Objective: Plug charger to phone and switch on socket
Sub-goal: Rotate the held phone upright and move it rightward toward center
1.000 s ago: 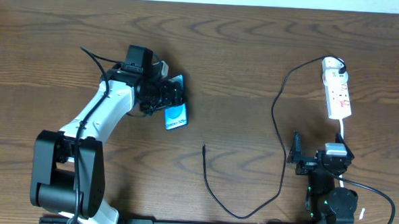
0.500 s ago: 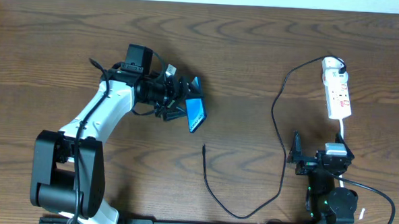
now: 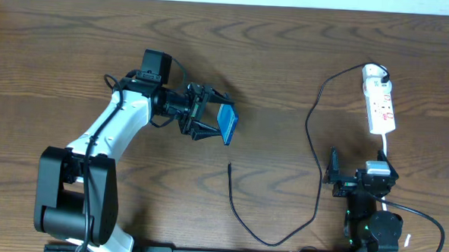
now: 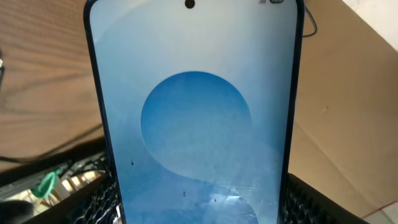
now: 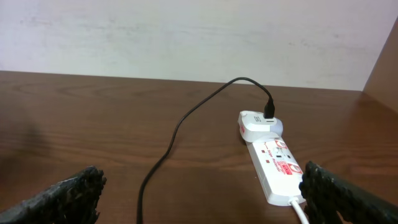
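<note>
Overhead: left gripper point(image 3: 220, 122) clamps phone point(image 3: 227, 124), tilted on edge. Charger point(image 3: 230, 176) tip near phone. Right gripper point(image 3: 332, 175) spread, empty, well apart from phone. Port edge should face tip.

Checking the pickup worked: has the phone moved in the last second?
Yes. The phone, held in the left claw, shifted right, toward the socket.

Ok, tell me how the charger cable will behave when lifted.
Probably floppy: the cable lies in loose curves, so it should sag. Likely light, being thin. Its far end is plugged in at the power strip, so tugging might drag that.
</note>
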{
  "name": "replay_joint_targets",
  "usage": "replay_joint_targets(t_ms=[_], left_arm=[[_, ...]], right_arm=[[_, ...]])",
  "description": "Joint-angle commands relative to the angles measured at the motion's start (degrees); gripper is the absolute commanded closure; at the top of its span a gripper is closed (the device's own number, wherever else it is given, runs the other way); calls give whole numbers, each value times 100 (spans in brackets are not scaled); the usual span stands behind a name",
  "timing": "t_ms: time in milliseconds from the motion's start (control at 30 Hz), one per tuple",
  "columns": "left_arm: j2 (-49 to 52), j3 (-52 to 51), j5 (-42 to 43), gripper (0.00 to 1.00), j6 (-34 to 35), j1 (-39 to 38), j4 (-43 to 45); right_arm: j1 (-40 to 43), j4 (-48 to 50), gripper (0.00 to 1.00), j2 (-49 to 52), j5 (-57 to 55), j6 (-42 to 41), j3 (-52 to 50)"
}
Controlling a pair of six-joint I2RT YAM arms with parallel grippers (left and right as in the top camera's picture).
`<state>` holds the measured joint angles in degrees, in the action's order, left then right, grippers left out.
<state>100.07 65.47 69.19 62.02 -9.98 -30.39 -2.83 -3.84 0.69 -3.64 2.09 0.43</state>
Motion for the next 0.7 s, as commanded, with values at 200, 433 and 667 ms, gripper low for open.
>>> replay_joint_targets(t_ms=[200, 433, 667], left_arm=[[-162, 2, 846, 93, 505, -2, 166], [-162, 2, 841, 93, 625, -2, 166], [-162, 2, 844, 92, 625, -2, 164]], right_arm=[[-59, -20, 1, -31, -28, -55, -11], [-59, -20, 1, -31, -28, -55, -11], [-59, -20, 1, -31, -28, -55, -11]])
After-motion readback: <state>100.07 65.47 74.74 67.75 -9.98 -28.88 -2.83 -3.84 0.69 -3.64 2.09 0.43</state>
